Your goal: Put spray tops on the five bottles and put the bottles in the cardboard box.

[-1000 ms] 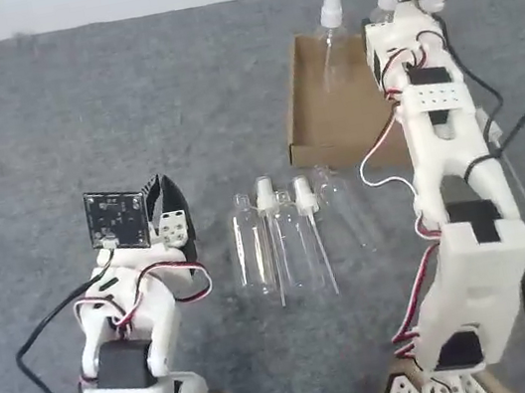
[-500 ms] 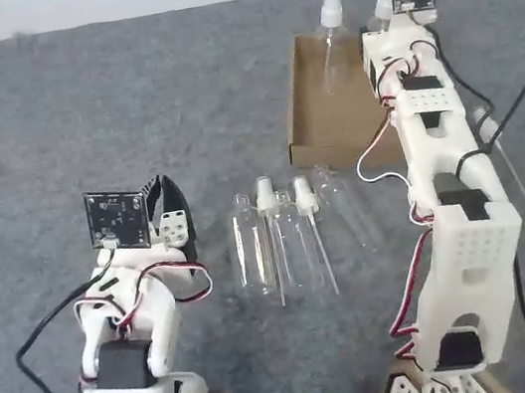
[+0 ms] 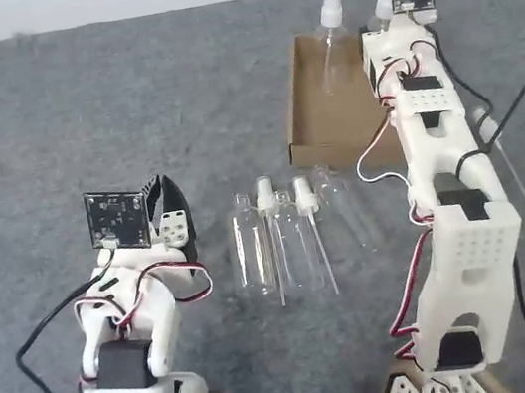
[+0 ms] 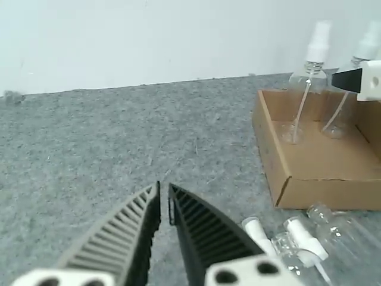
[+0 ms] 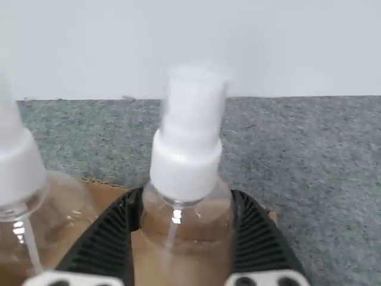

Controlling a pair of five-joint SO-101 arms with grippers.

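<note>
Right hand (image 5: 186, 205) is at the far edge of the surface, fingers opening round a capped bottle (image 5: 187, 161) standing upright in the cardboard box (image 3: 331, 124). A second capped bottle (image 3: 328, 34) stands just beside it in the box. Left hand (image 4: 164, 187) sits left of the middle of the surface, fingers nearly together, holding nothing. Loose bottles (image 3: 285, 238) lie mid-surface, near the left hand.

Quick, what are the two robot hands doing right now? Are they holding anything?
Left hand: closed, holding nothing.
Right hand: opening round a bottle.
</note>
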